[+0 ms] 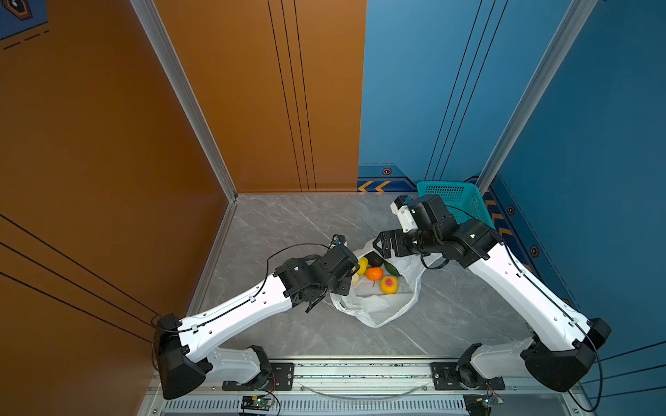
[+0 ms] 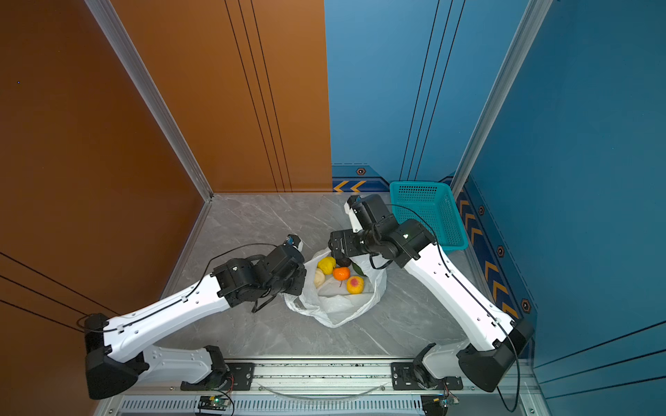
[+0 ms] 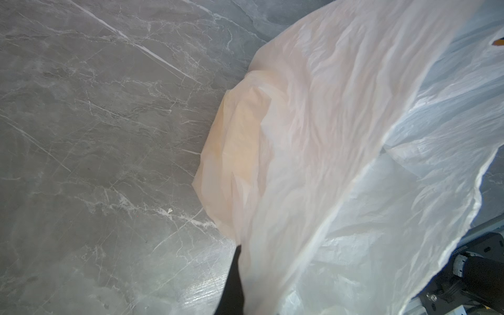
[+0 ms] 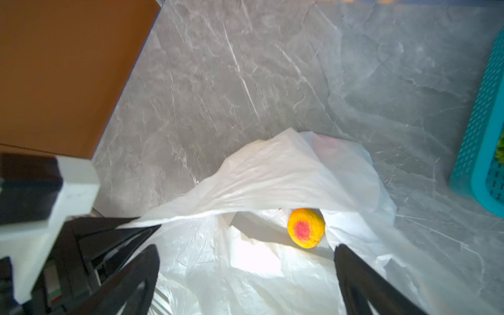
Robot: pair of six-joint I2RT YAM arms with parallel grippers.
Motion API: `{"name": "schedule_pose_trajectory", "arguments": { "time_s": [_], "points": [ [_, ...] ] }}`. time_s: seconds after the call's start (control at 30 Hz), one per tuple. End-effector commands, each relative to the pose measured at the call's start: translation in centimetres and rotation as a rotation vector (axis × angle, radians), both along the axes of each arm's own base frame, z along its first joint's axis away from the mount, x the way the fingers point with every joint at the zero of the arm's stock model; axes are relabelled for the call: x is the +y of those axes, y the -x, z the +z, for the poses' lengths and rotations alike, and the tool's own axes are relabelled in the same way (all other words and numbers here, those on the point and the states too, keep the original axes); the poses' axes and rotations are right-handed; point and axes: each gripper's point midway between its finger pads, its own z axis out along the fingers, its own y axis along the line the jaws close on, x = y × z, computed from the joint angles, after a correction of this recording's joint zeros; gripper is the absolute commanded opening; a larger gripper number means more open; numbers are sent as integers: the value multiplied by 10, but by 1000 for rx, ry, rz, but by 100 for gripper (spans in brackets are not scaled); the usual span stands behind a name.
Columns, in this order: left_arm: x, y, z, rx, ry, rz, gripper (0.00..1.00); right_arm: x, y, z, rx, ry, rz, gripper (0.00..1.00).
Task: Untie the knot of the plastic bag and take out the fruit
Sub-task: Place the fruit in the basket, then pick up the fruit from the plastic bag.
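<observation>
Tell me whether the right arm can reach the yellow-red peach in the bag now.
Probably yes. The left gripper holds the plastic bag mouth up, the peach lies uncovered inside, and the open right gripper faces it with nothing between.

In the left wrist view, the thin, crinkly white plastic bag [image 3: 341, 136] drapes over the left gripper [image 3: 241, 252], leaving just 1 black finger [image 3: 231, 283] sliver showing. An orange-tinted patch [image 3: 240, 141] behind the film is too blurred to name. In the right wrist view, both black fingers of the right gripper [image 4: 245, 248] run off the frame edge. A bag fold leaves only 1 yellow-red peach [image 4: 306, 227] in sight. The teal perforated plastic basket [image 4: 485, 131] is cropped, its green content [image 4: 501, 147] unclear. In a top view, just below frame centre, the left arm's black wrist [image 1: 324, 273] covers part of a cream-white fruit [image 1: 355, 280].
</observation>
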Motion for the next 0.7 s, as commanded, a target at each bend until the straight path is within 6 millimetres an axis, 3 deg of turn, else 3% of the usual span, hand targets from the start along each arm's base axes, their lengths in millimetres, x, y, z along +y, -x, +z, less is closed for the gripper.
{"name": "schedule_pose_trajectory", "arguments": {
  "time_s": [0.0, 0.23, 0.5, 0.67],
  "points": [
    [-5, -3, 14, -26, 18, -18, 0, 3, 17, -30, 39, 61, -1, 100],
    [-6, -3, 18, -31, 30, -17, 0, 15, 38, -88, 78, 121, 22, 100],
    [-15, -2, 25, -44, 70, -43, 0, 12, 32, -146, 76, 177, -17, 99],
    [-22, 1, 22, -36, 88, -62, 0, 12, 24, -172, 81, 189, -54, 99]
  ]
}}
